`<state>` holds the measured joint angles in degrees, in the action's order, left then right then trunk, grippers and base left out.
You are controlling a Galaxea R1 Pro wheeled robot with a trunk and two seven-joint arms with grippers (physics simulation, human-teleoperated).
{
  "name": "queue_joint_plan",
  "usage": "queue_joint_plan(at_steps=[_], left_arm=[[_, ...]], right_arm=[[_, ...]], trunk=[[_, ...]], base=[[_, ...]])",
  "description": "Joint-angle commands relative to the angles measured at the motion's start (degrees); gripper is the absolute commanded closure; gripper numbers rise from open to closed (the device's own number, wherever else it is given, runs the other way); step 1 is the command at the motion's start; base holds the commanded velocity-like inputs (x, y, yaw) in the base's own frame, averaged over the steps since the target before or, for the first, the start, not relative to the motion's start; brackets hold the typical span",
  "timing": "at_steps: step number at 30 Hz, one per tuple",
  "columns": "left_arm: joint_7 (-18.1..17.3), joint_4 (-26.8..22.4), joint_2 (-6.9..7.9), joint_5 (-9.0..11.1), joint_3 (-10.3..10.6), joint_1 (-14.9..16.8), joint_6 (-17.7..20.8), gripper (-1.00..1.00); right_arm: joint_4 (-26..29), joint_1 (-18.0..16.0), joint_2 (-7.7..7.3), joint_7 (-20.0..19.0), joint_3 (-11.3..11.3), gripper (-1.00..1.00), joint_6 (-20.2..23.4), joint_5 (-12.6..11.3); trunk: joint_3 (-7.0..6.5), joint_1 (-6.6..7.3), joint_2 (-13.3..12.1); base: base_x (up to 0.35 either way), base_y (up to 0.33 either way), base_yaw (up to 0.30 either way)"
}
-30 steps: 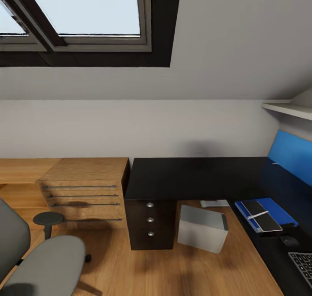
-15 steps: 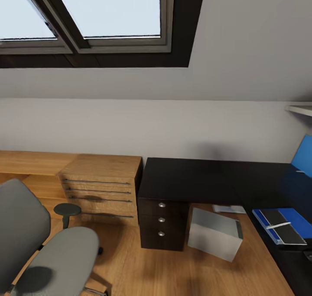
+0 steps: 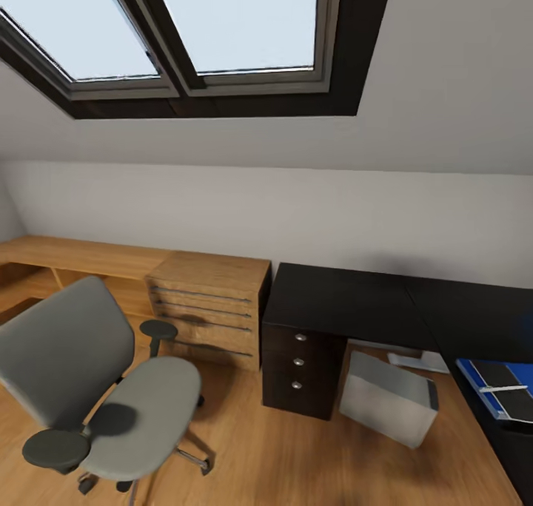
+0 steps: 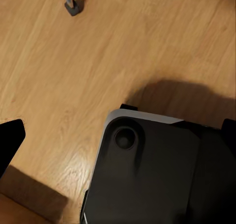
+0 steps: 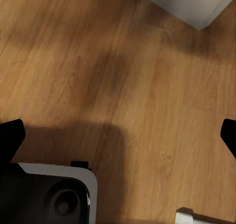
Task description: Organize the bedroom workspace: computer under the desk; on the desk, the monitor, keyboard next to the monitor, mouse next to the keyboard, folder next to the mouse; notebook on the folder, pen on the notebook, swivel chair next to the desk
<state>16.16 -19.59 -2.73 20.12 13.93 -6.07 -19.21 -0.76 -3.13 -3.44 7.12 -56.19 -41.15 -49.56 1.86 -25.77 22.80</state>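
Observation:
The grey swivel chair (image 3: 81,365) stands on the wood floor at the left, apart from the black desk (image 3: 348,299). Under the desk, beside its drawers, sits the grey computer case (image 3: 385,399). At the right edge a blue folder (image 3: 474,376) lies on the desk with a dark notebook (image 3: 518,406) on it and a white pen (image 3: 505,389) across the notebook. My left gripper (image 4: 118,135) and right gripper (image 5: 118,135) hang open over the floor, holding nothing. The monitor, keyboard and mouse are out of view.
A wooden drawer unit (image 3: 211,306) and a low wooden bench (image 3: 66,258) line the wall left of the desk. A sloped ceiling with skylights (image 3: 222,25) rises above. My dark base (image 4: 147,170) sits below the grippers. A chair caster (image 4: 73,5) is near the left arm.
The whole view has swung left: the chair has come fully into frame, while the keyboard, mouse and blue monitor have slid off the right edge. Nothing itself has moved.

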Motion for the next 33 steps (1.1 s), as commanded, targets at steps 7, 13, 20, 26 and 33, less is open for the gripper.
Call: queue_joint_plan(at_steps=[7,13,20,26,33], left_arm=[[0.5,-0.1,0.09,0.4,0.5,0.0,-0.1,-1.0],[0.4,-0.1,0.09,0.4,0.5,0.0,-0.1,-1.0],[0.3,-0.1,0.16,0.4,2.0,0.0,0.0,-1.0],[0.6,-0.3,1.88,0.6,1.8,0.0,-0.4,-1.0],[1.2,-1.9,2.9,1.2,0.6,0.2,-0.2,-1.0]], right_arm=[[0.0,0.0,0.01,0.5,-0.4,-1.0,-0.1,0.2],[0.0,0.0,0.01,0.5,-0.4,-1.0,-0.1,0.2],[0.0,0.0,0.06,0.5,-0.4,-1.0,-0.1,0.1],[0.5,0.0,0.01,0.6,-0.2,-1.0,-0.1,0.2],[2.9,-0.5,-0.18,0.8,-0.2,-1.0,-0.7,0.4]], trunk=[[0.27,-0.02,0.1],[0.41,-0.02,0.1],[0.48,-0.02,0.1],[0.5,-0.02,0.1],[0.62,-0.02,0.1]], base=[[-0.069,-0.054,0.268],[-0.006,-0.009,0.272],[0.0,-0.23,0.278],[0.0,-0.056,0.284],[0.0,-0.003,0.284]])
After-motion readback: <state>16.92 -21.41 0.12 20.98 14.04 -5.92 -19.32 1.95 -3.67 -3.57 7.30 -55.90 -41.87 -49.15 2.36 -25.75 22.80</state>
